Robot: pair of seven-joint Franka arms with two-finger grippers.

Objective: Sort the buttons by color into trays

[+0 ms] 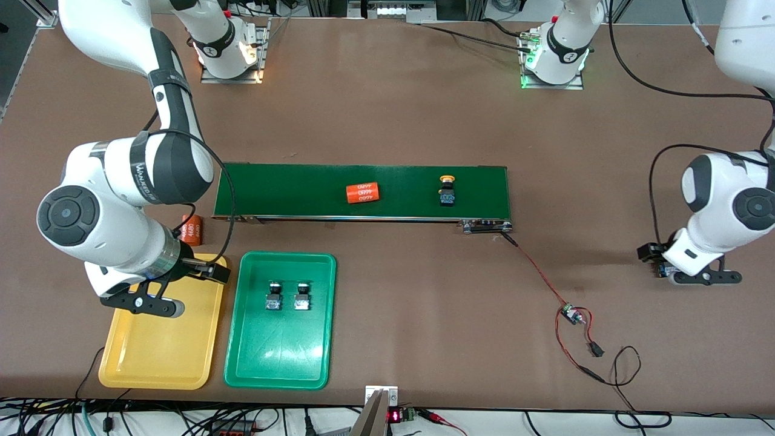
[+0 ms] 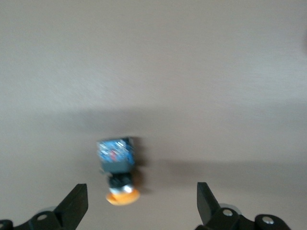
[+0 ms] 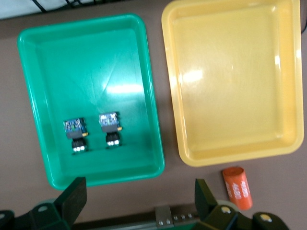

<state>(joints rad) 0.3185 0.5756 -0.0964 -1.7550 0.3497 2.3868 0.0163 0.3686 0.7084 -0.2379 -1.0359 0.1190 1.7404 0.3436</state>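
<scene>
A button point(image 2: 117, 172) with a yellow-orange cap lies on its side on the bare table at the left arm's end. My left gripper point(image 2: 141, 206) hangs low over it, open, with the button between its fingers and untouched; the front view shows this gripper point(image 1: 671, 272) close to the table. Another yellow-capped button point(image 1: 447, 191) lies on the dark green belt. Two buttons point(image 1: 274, 297) point(image 1: 302, 297) lie side by side in the green tray point(image 1: 278, 351). My right gripper point(image 1: 151, 303) is open and empty above the yellow tray point(image 1: 157, 351), which holds nothing.
An orange cylinder point(image 1: 362, 192) lies on the conveyor belt point(image 1: 290, 194); a second orange cylinder point(image 1: 192, 230) lies on the table between the belt's end and the yellow tray. A small circuit board point(image 1: 572, 313) with red wires lies nearer the front camera than the belt.
</scene>
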